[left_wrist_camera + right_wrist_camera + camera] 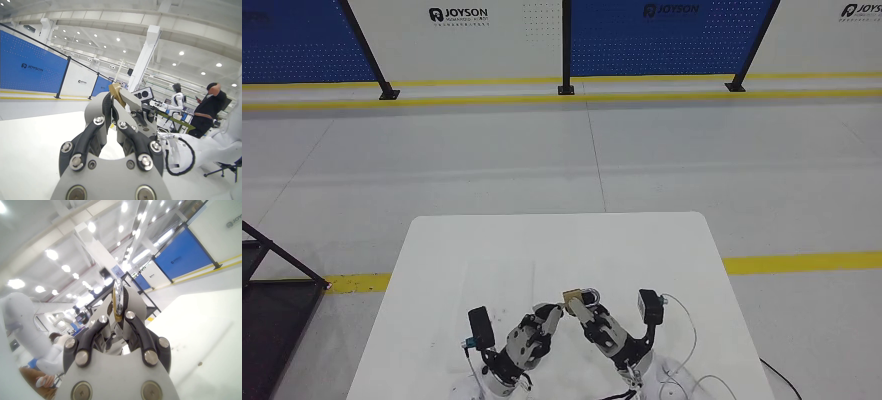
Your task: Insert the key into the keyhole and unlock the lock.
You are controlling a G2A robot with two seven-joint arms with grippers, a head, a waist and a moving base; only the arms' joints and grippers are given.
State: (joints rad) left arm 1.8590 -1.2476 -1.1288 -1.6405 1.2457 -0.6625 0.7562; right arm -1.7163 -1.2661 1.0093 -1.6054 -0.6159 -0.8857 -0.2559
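Top view places the lock (580, 297) over the table (642, 250), toward its near edge, clamped in the right gripper (118, 308). The left gripper (112, 97) meets the lock tip to tip, fingers drawn narrow; whether they pinch the key cannot be told. Risk: a slight angular mismatch jams the key at the keyhole. Turning torque may then rotate the lock in its clamp or slip the key, dropping either

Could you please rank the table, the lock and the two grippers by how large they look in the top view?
1. table, by far the largest.
2. left gripper and right gripper: they look alike, so I won't rank them.
3. lock, smallest, at the right gripper's fingertips.
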